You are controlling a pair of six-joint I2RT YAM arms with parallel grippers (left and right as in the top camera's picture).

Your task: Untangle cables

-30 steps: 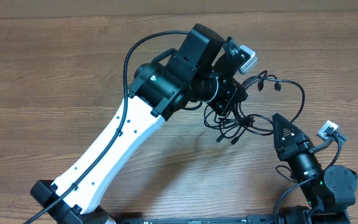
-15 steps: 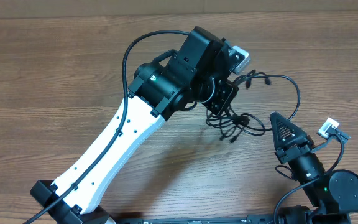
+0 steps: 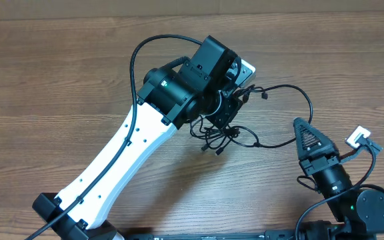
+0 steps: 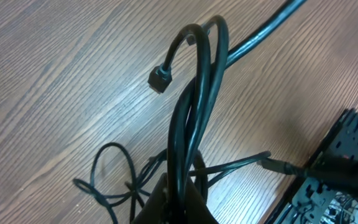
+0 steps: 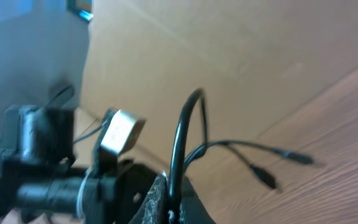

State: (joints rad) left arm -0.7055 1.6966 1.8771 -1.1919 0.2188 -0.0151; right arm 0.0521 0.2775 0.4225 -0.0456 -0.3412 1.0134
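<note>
— Cables [image 3: 220, 135] first: where are they?

— Bunched in a small knot tucked under my left wrist [image 3: 209, 70], on the side nearer my base, over the wooden counter [image 3: 59, 80].

— Your left fingers?

— My left fingers [image 4: 166, 200] are closed on several of the cords. Seen from that wrist, they rise out of the pinch in a tight arch. One plug [image 4: 160, 79] hangs off the top of the arch, above the wood. Thinner loops sit low beside the pinch.

— And the other side?

— My right fingers [image 3: 302, 130] are out to the right of the left wrist, apart from it, and pinched shut on a single cord [image 5: 176, 143]. That cord comes out from under the left wrist, arcs wide on its right side and meets the right fingers.

— Is the knot resting on the counter or lifted?

— I can't tell from above; the left wrist covers part of it.
</note>
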